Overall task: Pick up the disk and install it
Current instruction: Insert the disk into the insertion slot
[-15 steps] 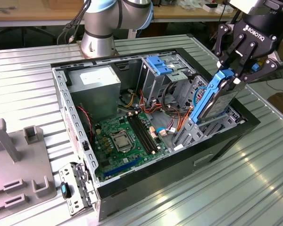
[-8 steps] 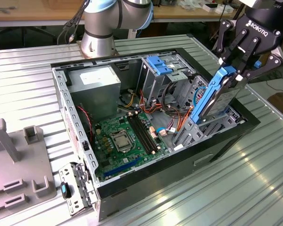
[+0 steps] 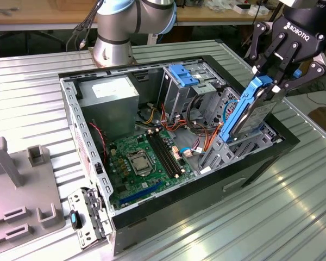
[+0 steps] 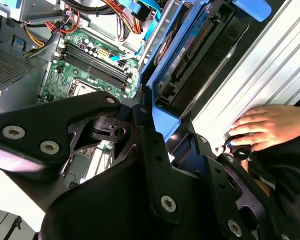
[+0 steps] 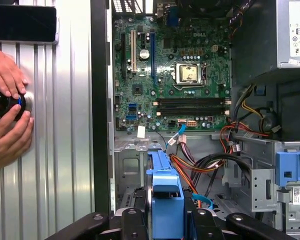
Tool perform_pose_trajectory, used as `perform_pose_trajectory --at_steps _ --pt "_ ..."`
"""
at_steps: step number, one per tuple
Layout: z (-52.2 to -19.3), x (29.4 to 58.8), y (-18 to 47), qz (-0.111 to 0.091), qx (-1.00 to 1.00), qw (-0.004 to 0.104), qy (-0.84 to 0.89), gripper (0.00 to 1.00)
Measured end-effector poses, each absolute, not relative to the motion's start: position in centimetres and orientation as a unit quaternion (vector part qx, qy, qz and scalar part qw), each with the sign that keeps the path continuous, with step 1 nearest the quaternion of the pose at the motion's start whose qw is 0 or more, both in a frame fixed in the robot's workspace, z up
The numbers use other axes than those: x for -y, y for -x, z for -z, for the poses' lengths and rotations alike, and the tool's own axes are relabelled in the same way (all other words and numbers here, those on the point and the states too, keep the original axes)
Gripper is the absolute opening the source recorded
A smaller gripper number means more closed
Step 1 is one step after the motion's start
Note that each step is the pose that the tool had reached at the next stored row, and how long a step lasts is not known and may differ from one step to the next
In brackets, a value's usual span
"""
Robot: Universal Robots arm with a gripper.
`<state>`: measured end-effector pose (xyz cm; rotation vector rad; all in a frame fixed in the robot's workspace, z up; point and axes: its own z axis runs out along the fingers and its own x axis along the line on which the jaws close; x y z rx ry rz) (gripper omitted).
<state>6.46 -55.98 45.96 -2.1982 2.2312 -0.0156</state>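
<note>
**rackmonkey:** so where's the disk (image 3: 251, 117) at right now?

**me:** In my gripper (image 3: 271, 81). The fingers are clamped on the upper end of its blue carrier, one on each side. It hangs tilted over the exterior view's right end of the open computer case (image 3: 152, 209), with its lower end down among the drive bays. Can't tell if it touches anything down there.

**rackmonkey:** what's around it?

**me:** The motherboard (image 3: 144, 157) is flat on the case floor. The power supply (image 3: 108, 93) sits in the corner nearest my arm's base (image 3: 113, 46), and orange and red cables (image 3: 198, 128) run near the bays. The case is on a ribbed metal table (image 3: 250, 217). In the first wrist view a person's hands (image 5: 10, 135) hold a small black knob (image 5: 2, 102) on the table, beside the case.
</note>
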Motion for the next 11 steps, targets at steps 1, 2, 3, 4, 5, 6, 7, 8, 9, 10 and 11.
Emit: perform_pose_trajectory --at_steps 1,2,3,4,5,6,7,8,9,10,11 --pt "-45.96 55.98 -6.46 0.005 -0.712 0.005 0.702 0.37" --pt "-45.96 55.98 -6.46 0.005 -0.712 0.005 0.702 0.37" --pt "-45.94 55.98 -6.46 0.005 -0.712 0.005 0.702 0.37" --pt "-45.90 55.96 -6.46 0.005 -0.712 0.005 0.702 0.37" --pt "-45.90 55.96 -6.46 0.005 -0.712 0.004 0.702 0.37" --pt "-45.89 55.94 -6.46 0.005 -0.712 0.004 0.702 0.37" --pt "-45.89 55.90 -6.47 0.005 -0.712 0.004 0.702 0.37" --pt "-45.88 55.89 -6.46 0.005 -0.712 0.004 0.702 0.37" --pt "-45.88 55.87 -6.46 0.005 -0.712 0.004 0.702 0.37" --pt "-45.88 55.83 -6.46 0.005 -0.712 0.004 0.702 0.37" --pt "-45.88 55.79 -6.46 0.005 -0.712 0.004 0.702 0.37"
